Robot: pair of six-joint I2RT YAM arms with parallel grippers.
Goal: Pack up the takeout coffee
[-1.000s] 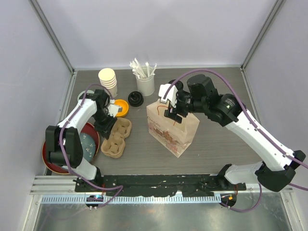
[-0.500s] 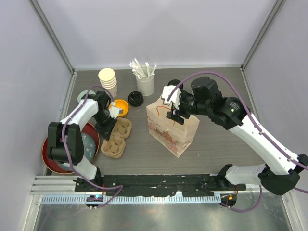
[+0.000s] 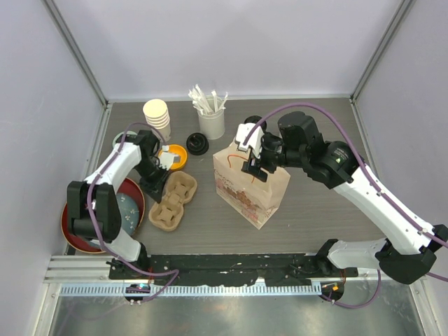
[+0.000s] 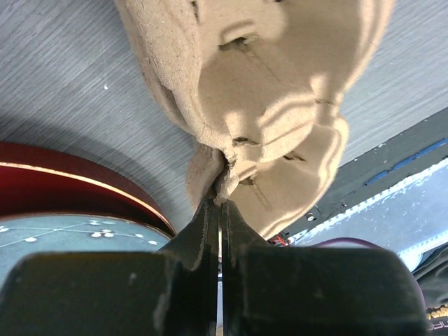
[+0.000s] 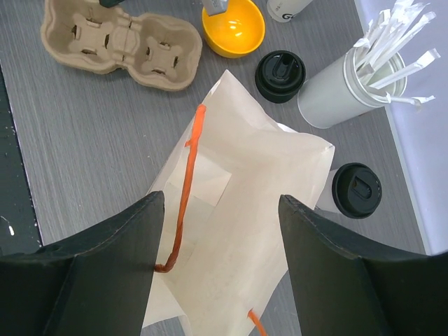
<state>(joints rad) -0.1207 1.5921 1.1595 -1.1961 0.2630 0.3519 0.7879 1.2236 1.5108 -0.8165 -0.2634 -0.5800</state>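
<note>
The near cup (image 5: 355, 187) was prob. light but soft. Squeeze hard & the paper would bend or the lid pop, so best to grab round the side, under the lid, upright. It was small & white w/ a round black lid. The right gripper (image 5: 220, 203) hung wide open over the paper bag (image 5: 269, 164). Near cup sat just outside one finger, a black lid ahead. The left gripper (image 4: 218, 203) pinched the cup tray (image 4: 280, 91) edge.

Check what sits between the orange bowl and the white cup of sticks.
A black lid lies there, between orange bowl and white cup of sticks; the right wrist view shows it.
</note>
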